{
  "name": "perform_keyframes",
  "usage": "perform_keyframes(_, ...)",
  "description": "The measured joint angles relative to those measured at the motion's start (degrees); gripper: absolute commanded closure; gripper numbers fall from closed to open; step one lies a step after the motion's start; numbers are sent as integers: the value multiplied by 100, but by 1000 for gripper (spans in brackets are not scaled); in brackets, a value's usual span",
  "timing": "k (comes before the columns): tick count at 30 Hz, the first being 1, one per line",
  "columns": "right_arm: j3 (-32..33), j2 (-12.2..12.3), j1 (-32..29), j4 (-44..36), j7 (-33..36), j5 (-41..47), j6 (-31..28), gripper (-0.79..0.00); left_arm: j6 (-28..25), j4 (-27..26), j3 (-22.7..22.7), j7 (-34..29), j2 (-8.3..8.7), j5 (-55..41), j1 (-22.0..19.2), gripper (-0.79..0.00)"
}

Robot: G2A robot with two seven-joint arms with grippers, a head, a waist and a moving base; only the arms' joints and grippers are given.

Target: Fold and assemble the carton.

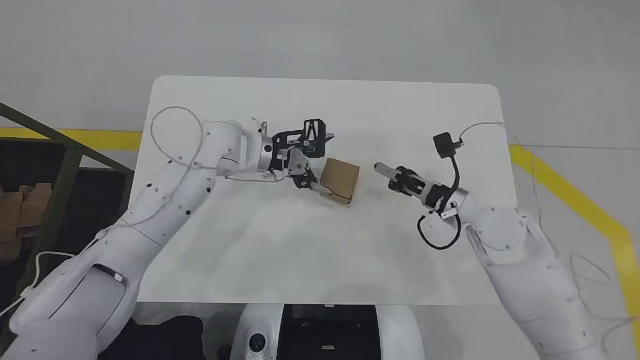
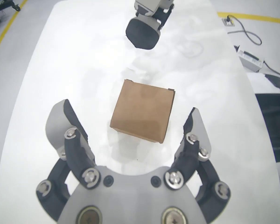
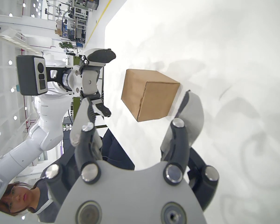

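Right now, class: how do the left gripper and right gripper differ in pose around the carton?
The left gripper sits close at the carton; the right gripper stands off across bare table. The left gripper's fingers spread level with the table; the right gripper's look stacked, one above the other. Both are open, neither holding it.

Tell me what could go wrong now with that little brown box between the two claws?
The carton stands loose on the table; a push from the open left gripper alone might slide or tip it. The right gripper faces it from the other side, so the two could bump if both close in. One corner tab looks slightly raised and may pop open if squeezed.
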Motion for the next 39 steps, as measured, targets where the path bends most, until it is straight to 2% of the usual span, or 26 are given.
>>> perform_keyframes(4, 4, -28, 83, 349, -364, -9, -731, -785, 1, 127, -377, 367, 238, -265, 233, -785)
perform_keyframes(9, 20, -74, 264, 900, -1063, -239, -1594, -785, 1, 451, -895, 522, 489, -725, 475, -785)
perform_keyframes(14, 179, -65, 476, 1145, -1400, -663, -1983, -785, 1, 711, -1370, 477, 658, -1124, 587, -785)
perform_keyframes(19, 531, -4, 628, 1015, -1527, -1202, -2008, -785, 45, 892, -1797, 183, 769, -1398, 597, -785)
perform_keyframes(28, 1046, 88, 784, 650, -1475, -1906, -1559, -785, 228, 842, -2449, -358, 924, -1864, 581, -785)
perform_keyframes(39, 1056, 102, 1203, 845, -1098, -2058, -1367, -785, 316, 889, -2651, -721, 972, -2110, 556, -784)
